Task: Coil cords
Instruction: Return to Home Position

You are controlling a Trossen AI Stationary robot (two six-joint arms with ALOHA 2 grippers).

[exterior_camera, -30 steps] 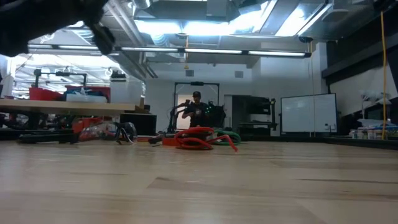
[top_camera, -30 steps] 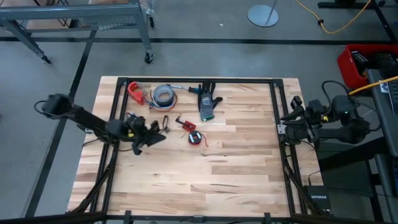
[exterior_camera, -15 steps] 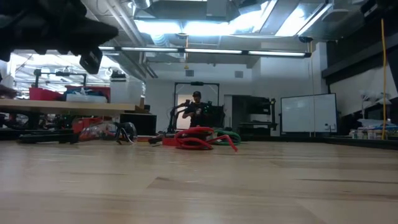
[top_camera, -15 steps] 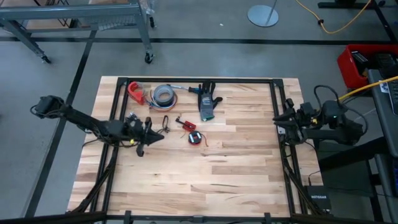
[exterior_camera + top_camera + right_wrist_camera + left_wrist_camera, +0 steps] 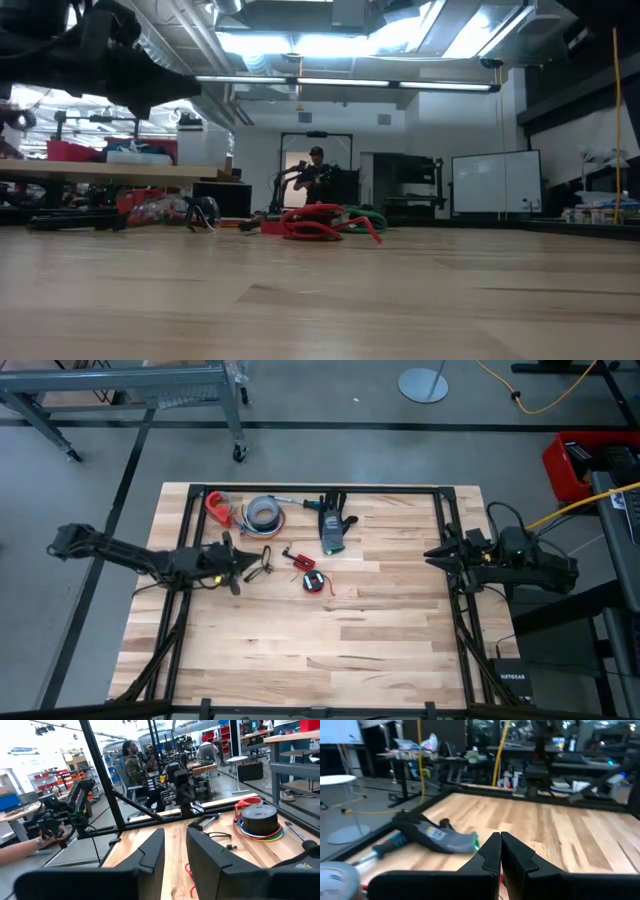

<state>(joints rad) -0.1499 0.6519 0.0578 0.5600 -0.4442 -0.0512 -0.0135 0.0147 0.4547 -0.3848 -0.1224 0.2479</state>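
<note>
Left gripper [image 5: 241, 565]: jaws pressed together, nothing betw. them. Just off the tips: 1 thin black wire loop [image 5: 265, 556]. Farther out, toward the right arm, the cords [image 5: 297, 559] (thin red & black leads w/ small connector) lie flat on the wooden tabletop [image 5: 340, 650], near 1 small round red-black spool [image 5: 313, 582]. Right gripper [image 5: 433, 553]: jaws spread, empty, at tabletop edge, well apart from cords. Beyond the cords: 1 grey-black glove [image 5: 333, 532], 1 grey tape roll [image 5: 263, 511].
</note>
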